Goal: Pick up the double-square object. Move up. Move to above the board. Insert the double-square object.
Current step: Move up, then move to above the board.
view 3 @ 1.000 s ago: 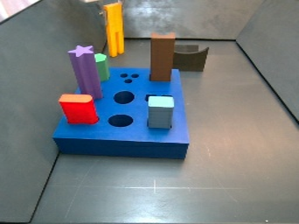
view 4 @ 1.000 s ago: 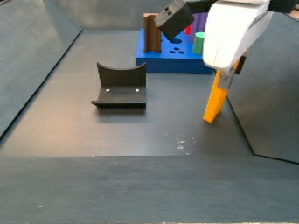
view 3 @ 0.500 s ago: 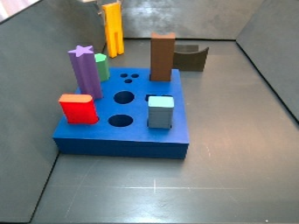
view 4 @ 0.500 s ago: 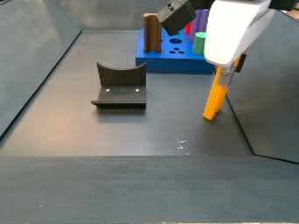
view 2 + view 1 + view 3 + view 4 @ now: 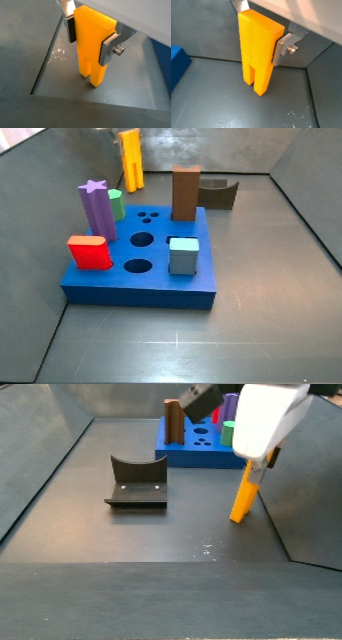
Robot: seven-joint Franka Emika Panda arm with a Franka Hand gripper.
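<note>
So the gripper (image 5: 90,37) is clamped right on the double-square object (image 5: 93,47), the tall orange-yellow block with the groove down its face. In both wrist views the silver fingers (image 5: 286,47) sit pressed flat against its two sides near the top, so the jaws are only as wide as the block itself. The block stands upright, and its split lower end looks to be touching the dark floor or just about, hard to say for sure.

In a side view the double-square object (image 5: 247,489) sits at the right of the frame, close by the grey wall, with the white body of the gripper (image 5: 265,446) directly over it. The fixture (image 5: 136,482) is off to the left of it, well apart, and the board (image 5: 201,442) is further back near the top of the frame.

In a side view the board (image 5: 134,286) fills the middle of the frame. On it there's a purple star peg (image 5: 92,210), a green peg (image 5: 115,204) just behind that, a short red block (image 5: 90,252) at the front left, a light blue block (image 5: 183,255) and a brown rectangular block (image 5: 186,194) at the back right. The double-square object (image 5: 130,160) is way up at the top, behind the board and clear of it, and the fixture (image 5: 218,193) is behind the brown block
</note>
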